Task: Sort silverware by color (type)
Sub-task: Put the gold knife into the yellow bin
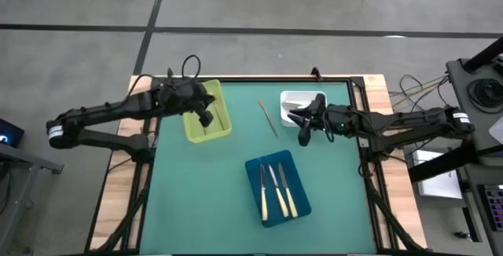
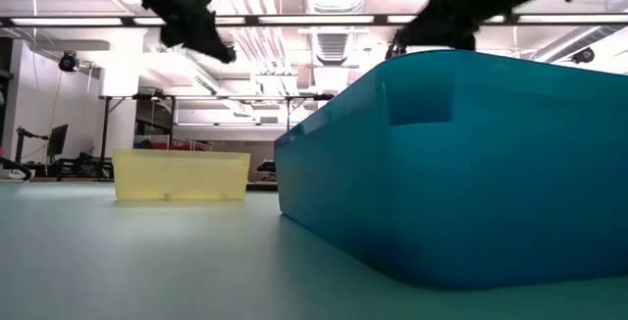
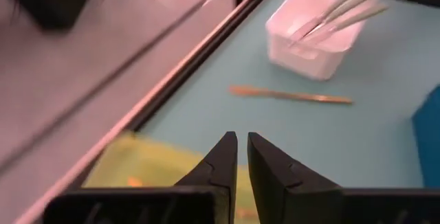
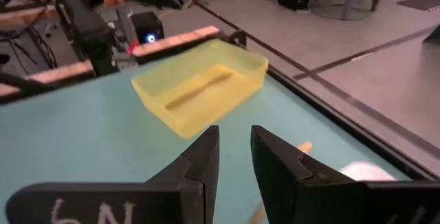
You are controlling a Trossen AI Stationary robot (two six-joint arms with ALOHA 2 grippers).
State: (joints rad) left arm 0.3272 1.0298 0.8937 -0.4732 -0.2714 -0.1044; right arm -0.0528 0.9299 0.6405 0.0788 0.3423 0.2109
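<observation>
Thin gold-copper utensil lying alone on green table, between yellow tray and white tray; three cream-handled knives in blue tray. Left gripper clenched empty over yellow tray; right gripper beside white tray, slightly parted, empty

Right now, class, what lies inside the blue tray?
Inside the blue tray lie three knives with cream handles, side by side, seen from above. The low view shows only the tray's wall, which hides them.
</observation>
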